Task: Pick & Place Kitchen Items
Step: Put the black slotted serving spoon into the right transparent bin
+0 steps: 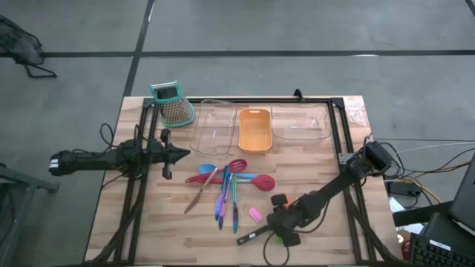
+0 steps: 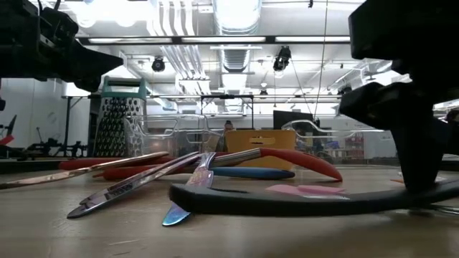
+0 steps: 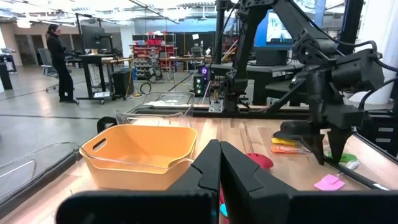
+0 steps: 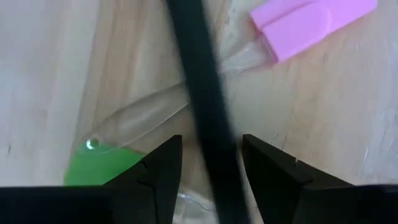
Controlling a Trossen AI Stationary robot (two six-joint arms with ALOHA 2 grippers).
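The right tool [image 4: 208,168] is lowered to the worktop [image 1: 148,222] with its jaws parted on either side of the long black spoon [image 4: 199,93] — the handle runs straight between the two fingers, so a grasp appears to be lined up, though nothing is clamped yet. Under and beside the handle a green piece [image 4: 93,165] and a pink piece [image 4: 311,22] are seen, each with a clear stem; one orange piece [image 1: 279,200] lies just beyond the tool. Well apart from it, the remaining utensils are heaped together in one loose cluster — two red spatulas [image 1: 256,180], one blue spoon [image 1: 207,169] and several table knives [image 1: 225,200], at least three, overlapped too much for a sure count. Farther off, one orange tray [image 1: 254,130] is flanked by two clear trays [image 1: 300,122], probably the receiving places, with one grater [image 1: 175,104] at the end. The left tool [image 3: 219,180] is clenched on nothing and is held idle above the worktop, on the far side of the cluster.
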